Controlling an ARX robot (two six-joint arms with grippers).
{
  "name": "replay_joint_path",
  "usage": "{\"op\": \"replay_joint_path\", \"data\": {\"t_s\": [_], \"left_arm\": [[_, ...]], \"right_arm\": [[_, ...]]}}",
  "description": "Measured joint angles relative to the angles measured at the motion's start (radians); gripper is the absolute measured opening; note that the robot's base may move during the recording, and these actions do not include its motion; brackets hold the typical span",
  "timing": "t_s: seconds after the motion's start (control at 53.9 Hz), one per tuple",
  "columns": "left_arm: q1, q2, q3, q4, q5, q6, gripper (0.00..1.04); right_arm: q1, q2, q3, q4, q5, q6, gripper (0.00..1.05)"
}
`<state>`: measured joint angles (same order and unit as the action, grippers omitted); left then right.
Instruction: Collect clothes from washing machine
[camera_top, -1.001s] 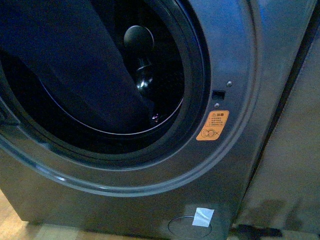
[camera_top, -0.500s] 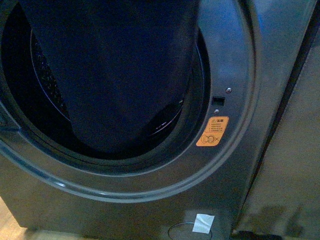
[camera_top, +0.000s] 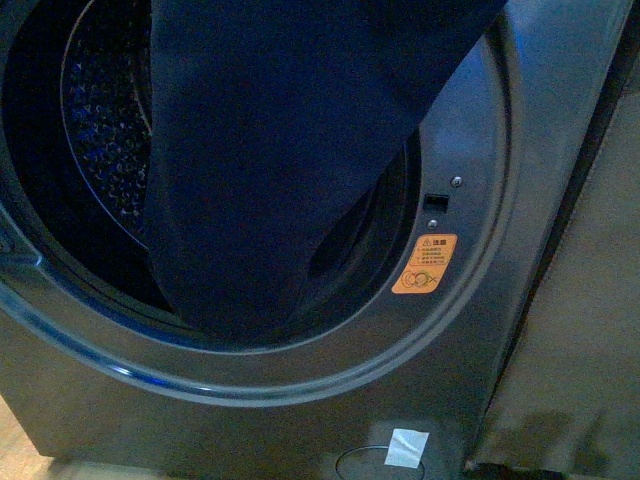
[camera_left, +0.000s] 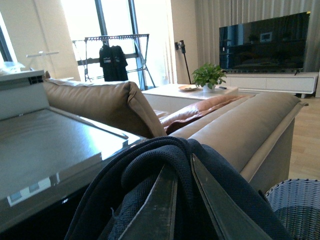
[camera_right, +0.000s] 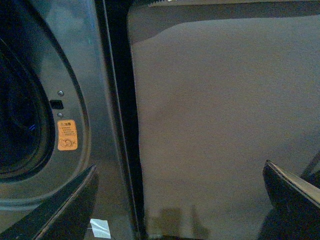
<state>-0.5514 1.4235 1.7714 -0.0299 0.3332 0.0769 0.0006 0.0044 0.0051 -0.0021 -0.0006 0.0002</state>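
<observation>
Hanging in a long fold across the round mouth of the washer (camera_top: 300, 400), the clothes (camera_top: 270, 150) are one plain piece of very dark navy, soft and unpatterned. In the left wrist view the cloth (camera_left: 150, 155) shows a fine mesh knit. The top of the fold runs out of the front view and spreads over the grey front ring. Its rounded lower end sags to the lower rim of the mouth; I cannot tell whether it touches there.

The left gripper (camera_left: 182, 167) is clamped on the clothes. Its two dark fingers (camera_left: 160, 210) stand close together, with fabric pinched between them and heaped over and around their tips. The right gripper (camera_right: 175, 200) is well apart from the clothes, its jaws spread wide. It faces the washer's grey front and the beige panel (camera_right: 225, 125) just beside it.

The hanging fold covers most of the mouth, so the perforated drum (camera_top: 110, 140) shows only on the left. On the front ring, right of the mouth, sit a small dark latch slot (camera_top: 436, 200) and below it an orange sticker (camera_top: 425, 264). A white label (camera_top: 406, 448) sits low on the front. Beyond the gripped cloth the left wrist view shows the washer's flat top (camera_left: 50, 145), a tan sofa (camera_left: 100, 100), a wicker basket (camera_left: 295, 205) near the sofa, a low table with a plant (camera_left: 209, 75), a TV (camera_left: 265, 42) and a drying rack (camera_left: 112, 60) by the window.
</observation>
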Motion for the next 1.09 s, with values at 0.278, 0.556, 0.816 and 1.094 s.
{"op": "replay_joint_path", "data": {"t_s": [0.278, 0.556, 0.816, 1.094], "left_arm": [[-0.040, 0.041, 0.161, -0.086, -0.001, -0.049, 0.07], [-0.043, 0.047, 0.163, -0.088, 0.000, -0.058, 0.07], [-0.045, 0.047, 0.164, -0.088, 0.002, -0.060, 0.07], [-0.045, 0.047, 0.164, -0.088, -0.001, -0.060, 0.07]], "right_arm": [[0.000, 0.000, 0.000, 0.000, 0.000, 0.000, 0.97], [0.000, 0.000, 0.000, 0.000, 0.000, 0.000, 0.97], [-0.246, 0.140, 0.011, 0.243, -0.727, 0.290, 0.97], [-0.300, 0.231, 0.122, 0.411, -0.874, 0.487, 0.97]]}}
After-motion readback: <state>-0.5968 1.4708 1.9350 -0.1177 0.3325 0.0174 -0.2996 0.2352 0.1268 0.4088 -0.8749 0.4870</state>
